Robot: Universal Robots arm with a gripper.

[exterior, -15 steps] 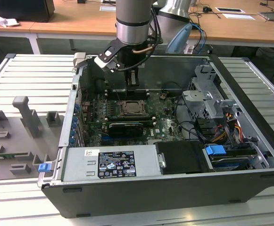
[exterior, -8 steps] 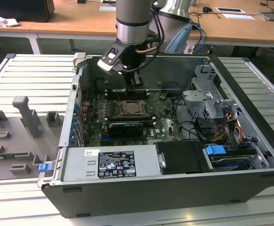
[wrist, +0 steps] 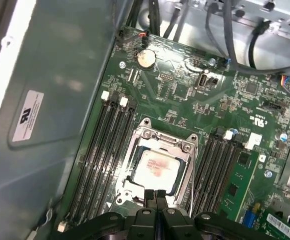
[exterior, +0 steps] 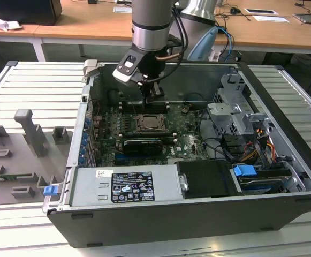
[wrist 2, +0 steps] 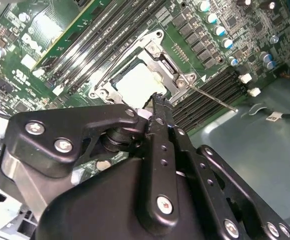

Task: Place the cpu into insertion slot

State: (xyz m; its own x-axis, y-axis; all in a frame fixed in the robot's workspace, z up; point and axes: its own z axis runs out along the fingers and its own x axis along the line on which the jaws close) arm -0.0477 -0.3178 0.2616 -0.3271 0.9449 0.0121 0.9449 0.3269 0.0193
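Observation:
The cpu (wrist: 157,167), a pale square chip, lies flat inside the insertion slot (wrist: 144,134), whose shiny metal frame surrounds it on the green motherboard. In the second wrist view the cpu (wrist 2: 137,82) rests within the insertion slot's frame (wrist 2: 154,50) just beyond the black fingertips. My gripper (wrist: 155,196) hovers over one edge of the slot with its fingers pressed together and nothing between them. In the exterior view the gripper (exterior: 154,97) hangs a little above the insertion slot (exterior: 152,123), inside the open computer case.
Long black memory slots (wrist: 102,160) flank the socket on both sides. A green memory module stands in front of it. Drive cages and cables (exterior: 246,134) fill the exterior view's right; the case walls (exterior: 83,134) hem the board in.

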